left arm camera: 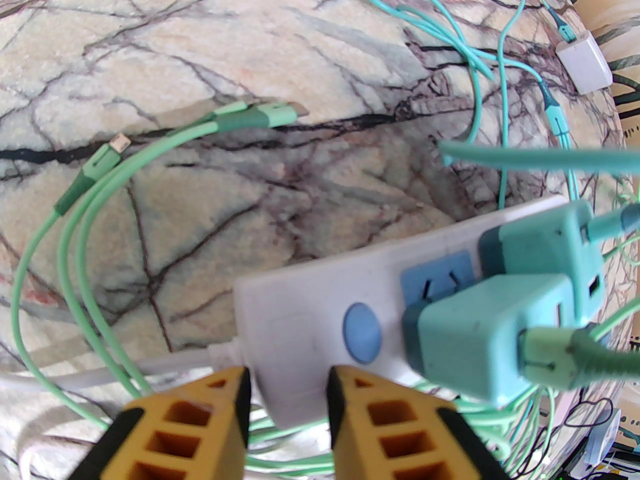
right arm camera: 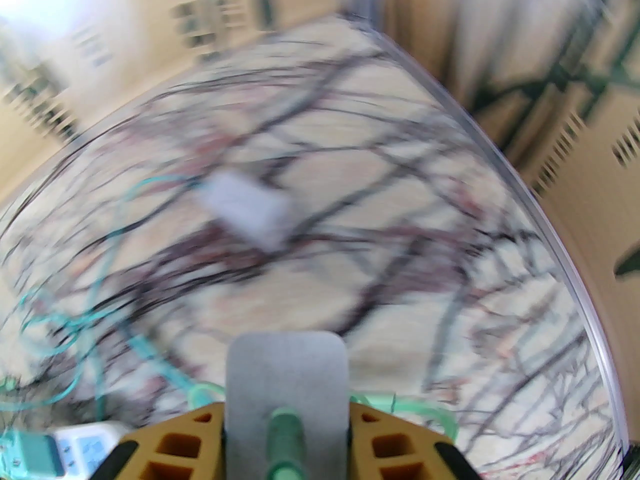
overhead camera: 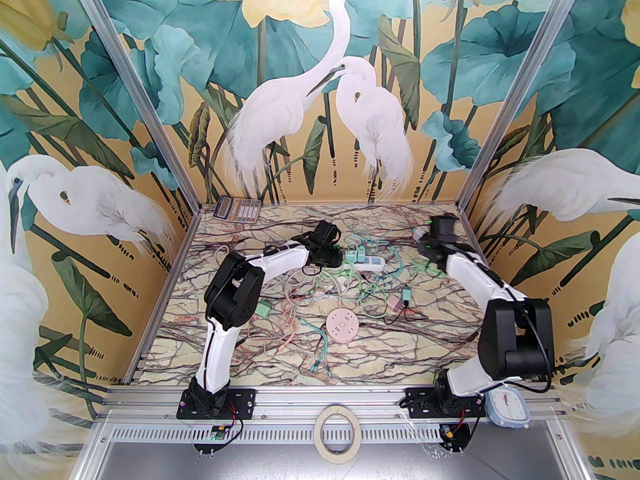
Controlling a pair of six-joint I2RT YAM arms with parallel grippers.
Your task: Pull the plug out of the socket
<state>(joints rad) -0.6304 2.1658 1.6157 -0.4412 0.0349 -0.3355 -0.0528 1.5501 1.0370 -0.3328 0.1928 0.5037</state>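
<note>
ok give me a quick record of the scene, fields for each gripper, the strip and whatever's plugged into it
left gripper: shut on the cord end of the white power strip
right gripper: shut on a pale grey plug with a green lead, apart from the strip
plugged in: two teal plugs, side by side
loose on the table: white adapter, green cables
right wrist view: blurred

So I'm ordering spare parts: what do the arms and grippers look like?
Both the left arm and right arm have white links, bulky black joint housings, black base plates and thin black cables. The left gripper and right gripper have orange-yellow fingers with rectangular cut-outs and black edging.
</note>
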